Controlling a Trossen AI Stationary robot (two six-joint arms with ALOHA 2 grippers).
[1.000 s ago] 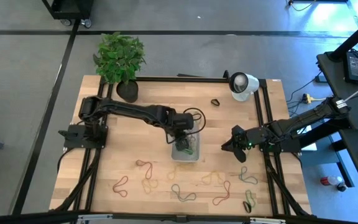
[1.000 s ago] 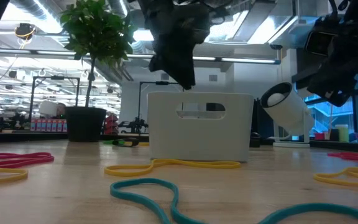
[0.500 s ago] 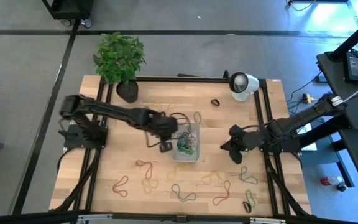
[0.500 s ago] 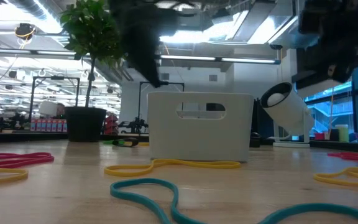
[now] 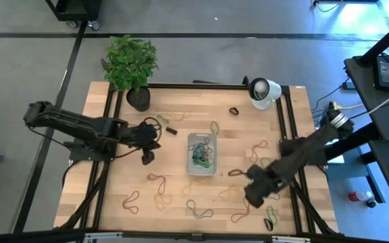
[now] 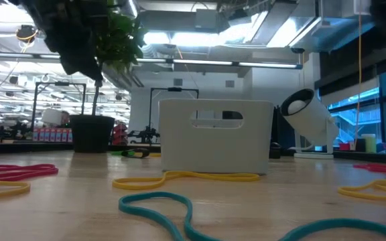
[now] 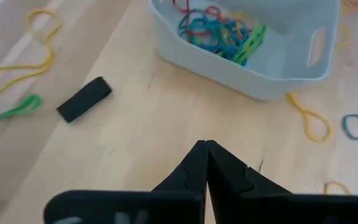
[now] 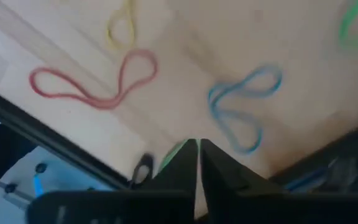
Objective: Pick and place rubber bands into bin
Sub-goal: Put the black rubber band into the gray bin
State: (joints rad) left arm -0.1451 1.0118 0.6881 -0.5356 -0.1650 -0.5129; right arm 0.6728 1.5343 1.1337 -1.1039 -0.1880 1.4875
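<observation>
Held above the table, left gripper left of bin, jaws closed, empty. Right gripper right of bin, closed, empty. Rubber bands heaped inside bin; others partly cut off.

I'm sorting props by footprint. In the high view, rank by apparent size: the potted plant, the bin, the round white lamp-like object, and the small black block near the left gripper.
Largest to smallest:
1. potted plant
2. bin
3. round white lamp-like object, somewhat smaller than the bin
4. small black block, clearly the smallest
</observation>
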